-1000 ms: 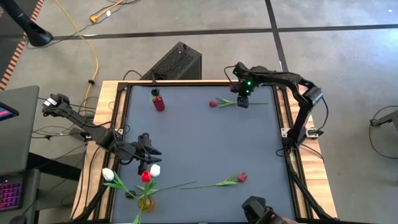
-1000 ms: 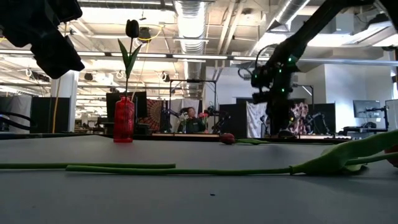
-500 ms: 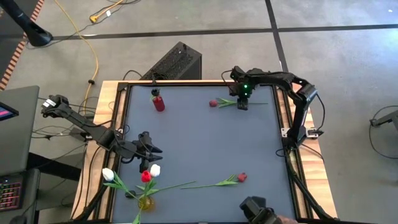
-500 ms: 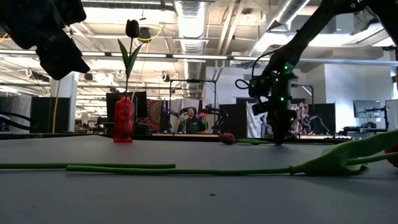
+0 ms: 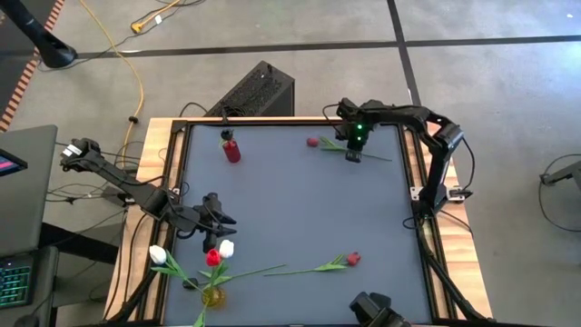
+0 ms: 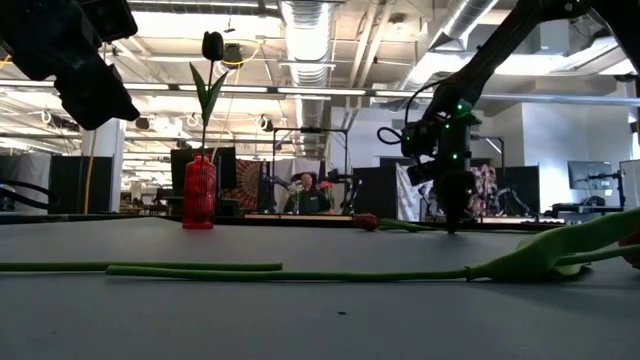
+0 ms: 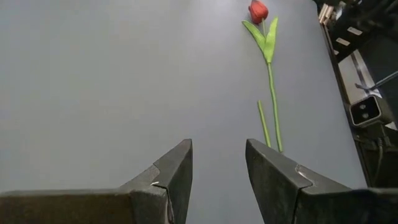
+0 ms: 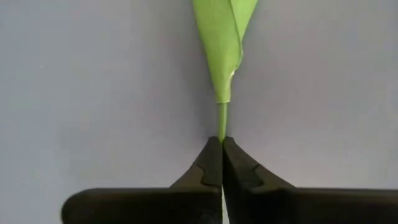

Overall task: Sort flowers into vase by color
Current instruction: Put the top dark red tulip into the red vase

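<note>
Your right gripper (image 8: 221, 149) is pinched on the stem of a red tulip (image 5: 313, 142) near the table's (image 5: 300, 209) far right corner. Your left gripper (image 7: 217, 165) hovers spread near the left edge, beside the yellow vase (image 5: 213, 295) of tulips

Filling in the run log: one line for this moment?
right gripper: shut on red tulip stem, far side | left gripper: open, empty, near yellow vase

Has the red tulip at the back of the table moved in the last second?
Yes. The red tulip, pinched at its stem by the right gripper, has swung: its head now lies nearer the table's far edge.
</note>
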You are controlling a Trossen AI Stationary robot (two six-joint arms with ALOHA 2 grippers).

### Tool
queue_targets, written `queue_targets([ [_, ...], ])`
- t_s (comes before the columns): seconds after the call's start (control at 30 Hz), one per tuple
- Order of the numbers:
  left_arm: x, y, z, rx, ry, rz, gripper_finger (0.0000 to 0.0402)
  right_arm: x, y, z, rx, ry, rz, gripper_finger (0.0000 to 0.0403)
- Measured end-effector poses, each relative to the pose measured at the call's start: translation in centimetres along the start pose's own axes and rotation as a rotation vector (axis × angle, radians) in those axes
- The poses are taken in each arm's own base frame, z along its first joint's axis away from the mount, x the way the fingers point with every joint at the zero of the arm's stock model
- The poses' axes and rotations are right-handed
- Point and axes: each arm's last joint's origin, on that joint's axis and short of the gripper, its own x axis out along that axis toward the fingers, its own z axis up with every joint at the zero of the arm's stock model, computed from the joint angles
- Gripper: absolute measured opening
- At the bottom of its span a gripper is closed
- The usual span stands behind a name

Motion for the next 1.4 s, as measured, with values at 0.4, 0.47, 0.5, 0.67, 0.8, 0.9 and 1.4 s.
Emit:
queue_targets([
  [0.4,0.0,0.0,0.0,0.002,0.01,-0.014,0.0137,-6.7,2.4,-0.6,0.024,-0.236,0.047,0.002],
  [0.47,0.0,-0.1,0.0,0.003,0.01,-0.015,0.0137,-8.2,2.8,-0.7,0.035,-0.327,0.068,0.002],
  [0.5,0.0,-0.1,0.0,0.003,0.01,-0.015,0.0137,-8.9,2.9,-0.6,0.039,-0.381,0.081,0.002],
  [0.67,0.0,-0.1,0.0,0.008,0.009,-0.015,0.0137,-12.4,3.9,0.0,0.013,-0.671,0.167,0.002],
  [0.8,0.0,-0.1,0.0,0.008,0.01,-0.016,0.0137,-14.3,5.0,1.3,-0.066,-0.866,0.225,0.002],
  [0.9,-0.1,-0.2,-0.1,0.013,0.013,-0.024,0.0137,-15.2,5.9,2.4,-0.117,-0.978,0.24,0.002],
  [1.4,-0.2,-0.6,-0.2,0.07,-0.013,-0.033,0.0137,-15.2,9.6,9.8,-0.306,-1.459,0.301,0.002],
])
